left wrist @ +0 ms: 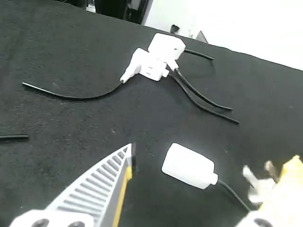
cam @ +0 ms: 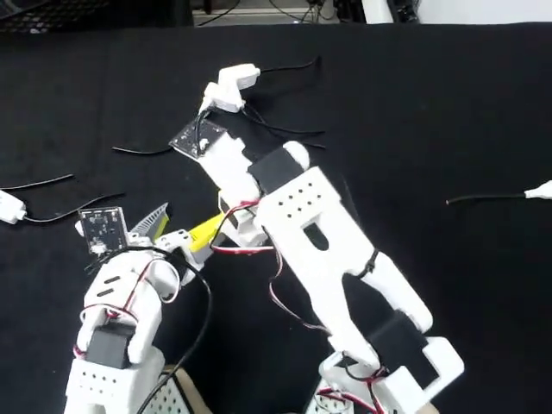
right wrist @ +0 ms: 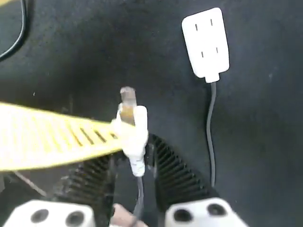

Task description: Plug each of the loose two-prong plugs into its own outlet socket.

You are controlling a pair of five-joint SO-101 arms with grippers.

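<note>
— Looking down from above, what's hidden?

— The tip of the white right arm [cam: 319, 233]. It stretches across the black cloth-covered desk [cam: 431, 121], and its own wrist covers whatever it carries. The left hand [cam: 194, 216] is spread wide and holds nothing. Its grey ribbed finger [cam: 152, 219] is in plain sight, while its yellow finger [cam: 207, 231] runs under that arm. Farther up the desk lies a white cluster of plug and socket pieces [cam: 231, 86], too bunched to sort out. A white plug [cam: 10, 207] is cut off at one edge, and a second white plug end [cam: 542, 190] at the opposite edge. Beyond the desk is a pale strip of room [cam: 285, 13] with cables.

— And the left wrist view?

— A white rounded block on a black cord [left wrist: 189, 166] lies on the cloth between the spread fingers, face up, its slots washed out by glare. Beside the yellow finger is a white and brass blur I can't make out. A bright wall [left wrist: 236, 19] stands behind the desk.

— The right wrist view?

— The right hand [right wrist: 134, 150], with black ribbed fingers, is clamped on a white two-prong plug [right wrist: 133, 127]. The brass prongs point outward and the cord trails back between the fingers. The yellow finger crosses, blurred, touching or just beside the plug; I cannot tell which. A white flat outlet block with two pairs of slots [right wrist: 206, 42] lies face up on the cloth, apart from the prongs.
</note>
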